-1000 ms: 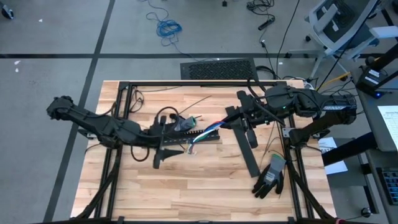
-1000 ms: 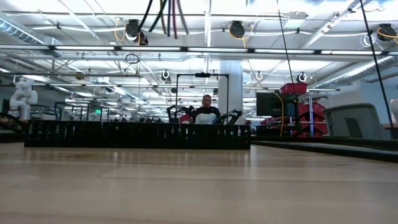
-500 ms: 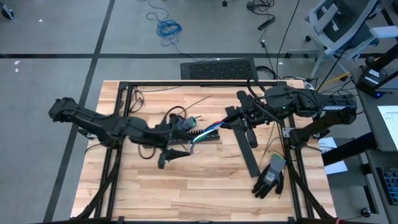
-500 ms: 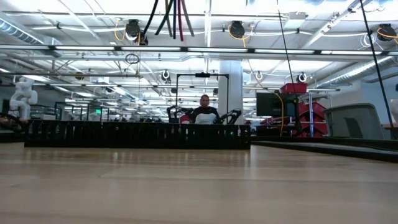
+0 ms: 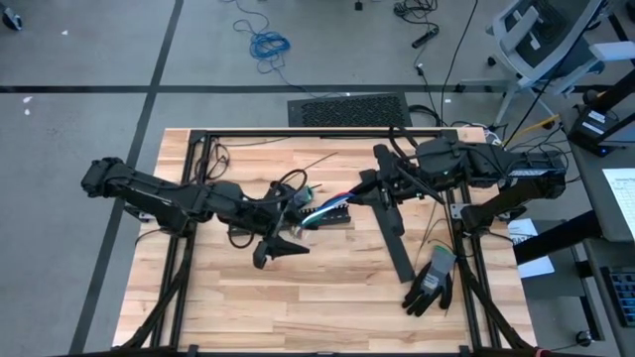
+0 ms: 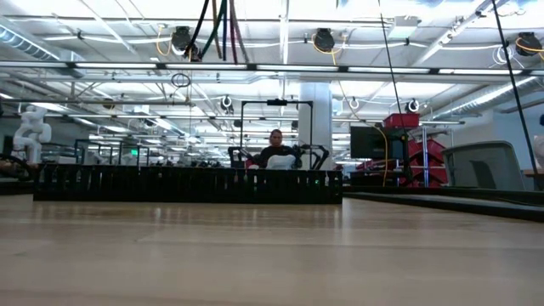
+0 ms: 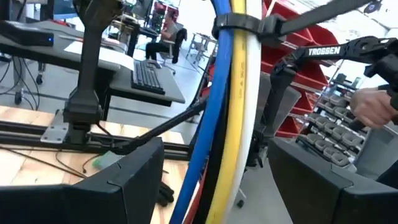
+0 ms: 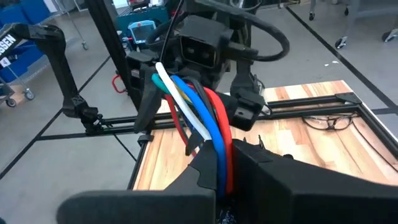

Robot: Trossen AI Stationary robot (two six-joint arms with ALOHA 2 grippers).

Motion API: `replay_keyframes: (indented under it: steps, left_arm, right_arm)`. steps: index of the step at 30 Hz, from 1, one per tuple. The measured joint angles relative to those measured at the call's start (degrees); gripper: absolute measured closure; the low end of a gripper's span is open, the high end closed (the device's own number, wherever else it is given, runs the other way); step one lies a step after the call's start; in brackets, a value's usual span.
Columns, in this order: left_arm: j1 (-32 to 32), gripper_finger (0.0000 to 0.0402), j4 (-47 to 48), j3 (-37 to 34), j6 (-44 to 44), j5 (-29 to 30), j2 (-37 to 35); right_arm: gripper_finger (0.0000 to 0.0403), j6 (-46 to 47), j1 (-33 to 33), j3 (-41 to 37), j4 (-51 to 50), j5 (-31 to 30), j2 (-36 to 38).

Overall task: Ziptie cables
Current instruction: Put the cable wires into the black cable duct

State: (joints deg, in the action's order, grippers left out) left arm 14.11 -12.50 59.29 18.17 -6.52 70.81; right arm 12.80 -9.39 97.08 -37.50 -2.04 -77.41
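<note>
— Cables (image 5: 327, 206): held up over the middle of the table (image 5: 327, 297), strung between the two arms. Any tie on yet?

— Yes. One black tie (image 7: 239, 23) looped round the bundle, plain in the left wrist view. Long tail sticking out to one side, uncut.

— Pulled tight?

— Looks snug against the blue, yellow and white strands, though hard to call for certain. Probably well past halfway: loop made and closed, maybe a last cinch to go, tail not yet dealt with. No second tie anywhere in sight.

— Right end effector (image 8: 217, 174)?

— Clamped on the cables near their right end, with red, blue and white strands pinched between its fingers. Carrying the bundle alone, by the look of it.

— And the left end effector (image 7: 214, 186)?

— Spread wide, gripping nothing. Straddling the bundle instead: cables running through the gap between its fingers, apparently touching neither. Tie sitting just beyond the fingertips, farther along the strands.

— Far end of the bundle, on the left side?

— Visible at the left end effector's open fingers in the high view, the strands ending loose there.

— Anything lying loose on the wood?

— No part of the bundle, judging by the low view; only dark strands dangling at the top of that picture.
</note>
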Motion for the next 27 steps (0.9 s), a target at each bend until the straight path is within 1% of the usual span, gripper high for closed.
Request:
replay_keyframes:
  steps: [2,8,13,20,27]
  left_arm:
    - [0.02,0.0125,0.22,0.02,-0.02,0.00,-0.29]
    - [0.20,0.0150,7.36,0.00,1.03,-0.21,-1.48]
    - [0.28,0.0168,8.55,0.00,1.08,-0.43,-1.56]
    - [0.26,0.0171,9.08,0.00,1.03,-0.46,-1.56]
    - [0.62,0.0171,8.99,0.00,1.05,-0.42,-0.55]
  right_arm:
    - [0.0403,0.00,0.02,0.00,0.01,-0.03,0.11]
    - [0.0403,-0.22,0.40,0.00,0.14,-1.16,1.22]
    - [0.0403,-0.43,0.40,0.00,1.15,-2.57,1.84]
    - [0.0403,-0.64,0.45,0.00,2.73,-2.71,2.21]
    - [0.0403,-1.09,1.94,0.00,3.28,-2.96,2.21]
